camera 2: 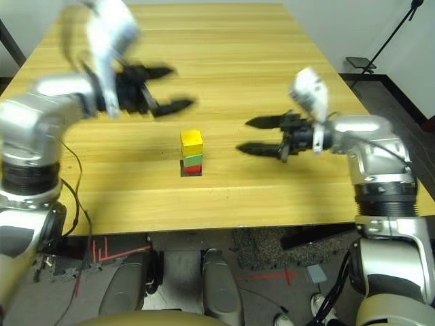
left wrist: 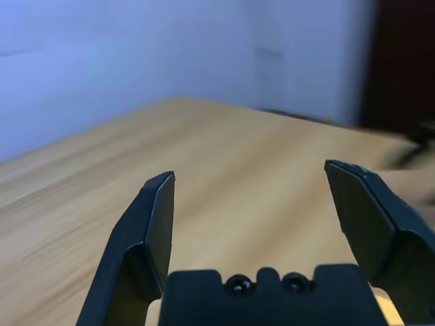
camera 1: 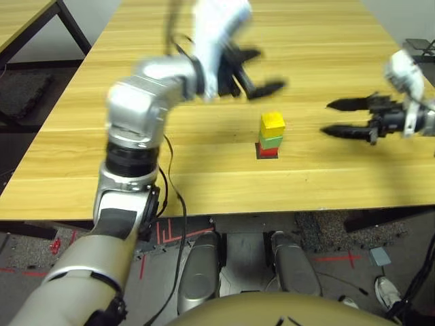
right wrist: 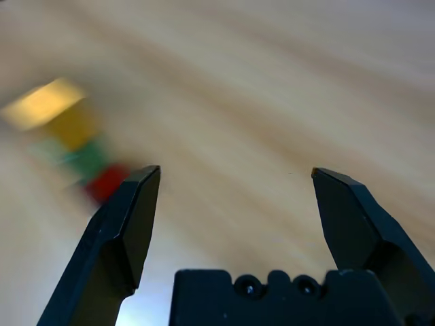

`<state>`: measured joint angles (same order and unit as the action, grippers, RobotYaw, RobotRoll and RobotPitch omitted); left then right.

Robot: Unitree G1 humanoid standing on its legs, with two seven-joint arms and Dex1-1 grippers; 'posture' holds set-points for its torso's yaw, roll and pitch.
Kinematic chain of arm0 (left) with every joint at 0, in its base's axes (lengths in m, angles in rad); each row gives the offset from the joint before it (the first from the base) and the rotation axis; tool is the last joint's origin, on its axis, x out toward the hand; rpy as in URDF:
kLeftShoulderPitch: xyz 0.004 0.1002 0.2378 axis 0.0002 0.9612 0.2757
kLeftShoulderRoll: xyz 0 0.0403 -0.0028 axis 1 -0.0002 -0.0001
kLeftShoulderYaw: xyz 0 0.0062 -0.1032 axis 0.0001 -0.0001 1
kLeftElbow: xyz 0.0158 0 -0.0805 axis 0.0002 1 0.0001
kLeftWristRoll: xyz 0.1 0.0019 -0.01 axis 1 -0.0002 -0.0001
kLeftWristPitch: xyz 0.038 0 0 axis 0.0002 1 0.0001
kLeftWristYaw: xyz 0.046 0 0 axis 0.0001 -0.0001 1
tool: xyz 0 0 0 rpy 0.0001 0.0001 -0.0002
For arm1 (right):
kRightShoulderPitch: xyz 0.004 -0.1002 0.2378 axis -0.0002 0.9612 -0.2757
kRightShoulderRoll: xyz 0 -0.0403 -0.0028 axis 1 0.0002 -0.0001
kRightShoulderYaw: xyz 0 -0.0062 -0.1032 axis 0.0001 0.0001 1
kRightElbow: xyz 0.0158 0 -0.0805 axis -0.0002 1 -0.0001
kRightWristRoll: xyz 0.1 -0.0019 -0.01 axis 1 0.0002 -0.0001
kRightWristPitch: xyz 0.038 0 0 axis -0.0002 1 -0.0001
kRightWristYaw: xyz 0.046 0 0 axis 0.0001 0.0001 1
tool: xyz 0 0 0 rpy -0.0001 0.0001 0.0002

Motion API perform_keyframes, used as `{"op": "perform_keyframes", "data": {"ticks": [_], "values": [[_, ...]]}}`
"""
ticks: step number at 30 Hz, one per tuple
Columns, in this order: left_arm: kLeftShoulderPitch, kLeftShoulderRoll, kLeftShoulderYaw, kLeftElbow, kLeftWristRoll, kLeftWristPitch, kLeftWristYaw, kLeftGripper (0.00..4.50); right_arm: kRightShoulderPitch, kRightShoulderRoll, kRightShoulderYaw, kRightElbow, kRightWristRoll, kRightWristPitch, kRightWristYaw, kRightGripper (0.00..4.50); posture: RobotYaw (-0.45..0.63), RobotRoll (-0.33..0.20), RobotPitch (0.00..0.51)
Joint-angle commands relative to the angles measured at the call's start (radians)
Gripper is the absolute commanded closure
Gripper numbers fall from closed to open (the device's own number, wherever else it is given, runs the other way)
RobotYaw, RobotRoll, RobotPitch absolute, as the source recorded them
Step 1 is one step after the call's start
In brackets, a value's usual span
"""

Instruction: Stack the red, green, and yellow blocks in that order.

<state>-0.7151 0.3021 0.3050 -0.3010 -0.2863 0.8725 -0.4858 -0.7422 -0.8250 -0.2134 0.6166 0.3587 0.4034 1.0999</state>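
Note:
In the middle of the table stands a stack of three cubes: the red block (camera 1: 268, 152) at the bottom, the green block (camera 1: 270, 141) on it, the yellow block (camera 1: 272, 123) on top. The stack rests on a flat black square patch (camera 2: 184, 171). My left gripper (camera 1: 266, 70) hovers open above and behind the stack, holding nothing. My right gripper (camera 2: 245, 135) is open to the right of the stack, a short way off, fingers pointing at it. The right wrist view shows the stack (right wrist: 81, 146) beyond the open fingers (right wrist: 129, 217).
The wooden table (camera 1: 319, 41) stretches wide behind and around the stack. A second table corner (camera 1: 20, 20) stands at the far left. A black tripod leg (camera 2: 391, 37) rises at the right beyond the table edge.

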Motion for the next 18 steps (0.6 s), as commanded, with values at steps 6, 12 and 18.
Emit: {"op": "perform_keyframes", "data": {"ticks": [6, 12, 18], "values": [[0.409, -0.068, 0.039, 0.14, 0.139, -0.419, 0.212, 0.02, -0.078, 0.045, -0.165, 0.552, -0.059, -0.491, -0.451, 0.0, 0.16, -0.131, 0.115], [0.458, -0.065, 0.047, 0.261, 0.169, -0.641, 0.278, 0.02, -0.028, 0.048, -0.173, 0.656, -0.089, -0.59, -0.504, 0.0, 0.16, -0.134, 0.117], [0.461, -0.024, 0.064, 0.372, 0.182, -0.766, 0.333, 0.02, -0.001, 0.06, -0.175, 0.671, -0.095, -0.616, -0.492, 0.0, 0.17, -0.137, 0.103]]}}
